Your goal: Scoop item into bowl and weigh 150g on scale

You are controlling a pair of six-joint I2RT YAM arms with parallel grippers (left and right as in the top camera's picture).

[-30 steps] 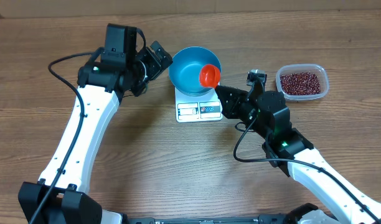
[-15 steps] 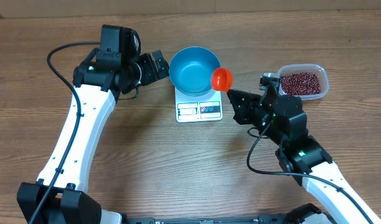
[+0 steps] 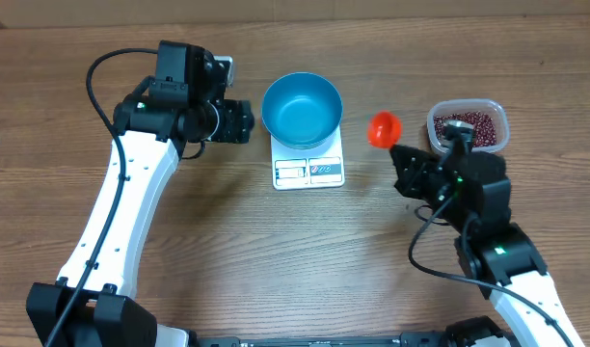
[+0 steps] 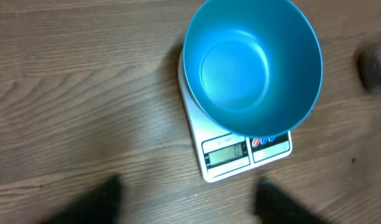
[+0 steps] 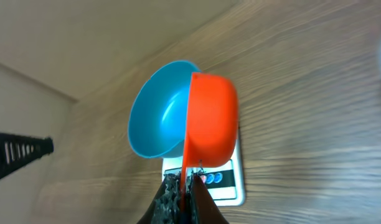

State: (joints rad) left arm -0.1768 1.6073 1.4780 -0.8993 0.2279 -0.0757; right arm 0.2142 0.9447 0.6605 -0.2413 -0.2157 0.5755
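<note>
Blue bowl (image 3: 302, 106) is sitting empty on the white scale (image 3: 308, 172). The maroon beans (image 3: 471, 128) are lying in the clear tub (image 3: 499, 116) at the right, well apart from the bowl. The right gripper (image 5: 184, 190) is pinching the handle of an orange scoop (image 3: 383, 128), holding it between scale and tub. The left gripper (image 3: 242, 122) is hanging just left of the bowl, its fingers parted around nothing.

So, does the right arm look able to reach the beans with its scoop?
Probably yes: the open tub of beans sits right beside the right gripper, which holds the scoop; nothing lies between.
</note>
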